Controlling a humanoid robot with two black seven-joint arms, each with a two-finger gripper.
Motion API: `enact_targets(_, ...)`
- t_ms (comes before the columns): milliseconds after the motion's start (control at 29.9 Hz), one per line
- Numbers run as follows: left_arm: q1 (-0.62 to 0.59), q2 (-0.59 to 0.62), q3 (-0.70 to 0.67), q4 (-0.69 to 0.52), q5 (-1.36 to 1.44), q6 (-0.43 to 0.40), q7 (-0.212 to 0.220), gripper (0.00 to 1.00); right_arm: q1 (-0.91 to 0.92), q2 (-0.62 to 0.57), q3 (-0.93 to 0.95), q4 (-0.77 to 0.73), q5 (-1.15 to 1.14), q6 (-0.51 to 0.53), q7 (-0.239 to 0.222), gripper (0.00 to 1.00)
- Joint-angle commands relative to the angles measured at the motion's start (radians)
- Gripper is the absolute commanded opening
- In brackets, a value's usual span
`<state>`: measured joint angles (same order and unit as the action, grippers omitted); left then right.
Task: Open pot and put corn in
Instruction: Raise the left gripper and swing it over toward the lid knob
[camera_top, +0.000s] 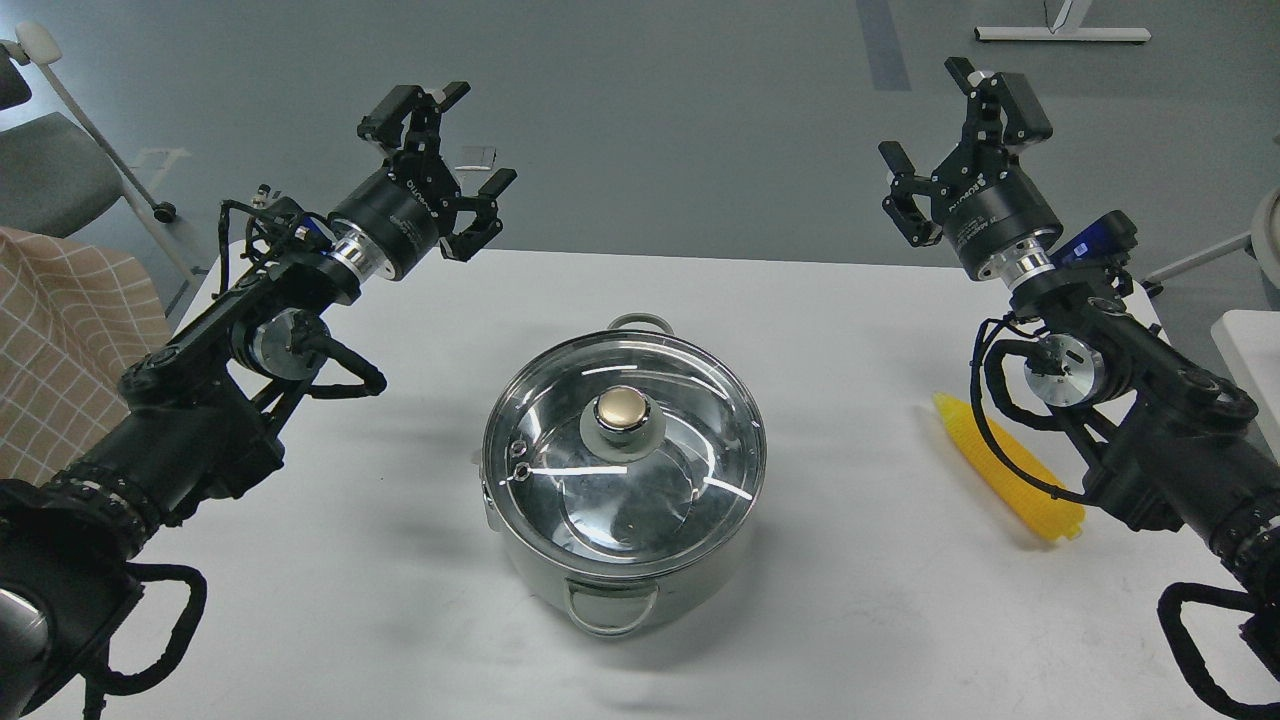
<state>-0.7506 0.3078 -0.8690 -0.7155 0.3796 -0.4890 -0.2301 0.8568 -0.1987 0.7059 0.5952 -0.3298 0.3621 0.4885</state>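
The pot (560, 575) stands in the middle of the white table, covered by a round glass lid (690, 440) with a gold knob (621, 408). The yellow corn (1010, 470) lies on the table to the right, partly behind my right arm and its cables. My left gripper (450, 150) hovers open above the table's far left, well away from the pot. My right gripper (950, 140) hovers open above the far right, up and back from the corn. Neither holds anything.
The white table (850, 620) runs to a far edge just behind the pot. A checked cloth (60, 330) and a grey chair (50, 170) are at the left. Another white surface (1250, 340) shows at the right edge.
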Motion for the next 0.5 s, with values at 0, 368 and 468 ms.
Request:
enact_targets(0, 0.0, 0.011, -0.002, -0.024, -0.004, 0.0, 0.002, 0.98, -0.004, 0.001, 0.003, 0.003, 0.0, 0.0, 0.0, 1.0)
enact_targets(368, 0.002, 0.034, -0.004, -0.085, -0.01, 0.0, 0.086, 0.98, -0.004, 0.008, 0.014, 0.008, -0.003, -0.006, 0.0, 1.0)
enact_targets(468, 0.004, 0.053, -0.005, -0.085, -0.011, 0.0, 0.081, 0.98, -0.004, 0.005, 0.014, 0.008, -0.003, -0.008, 0.0, 1.0)
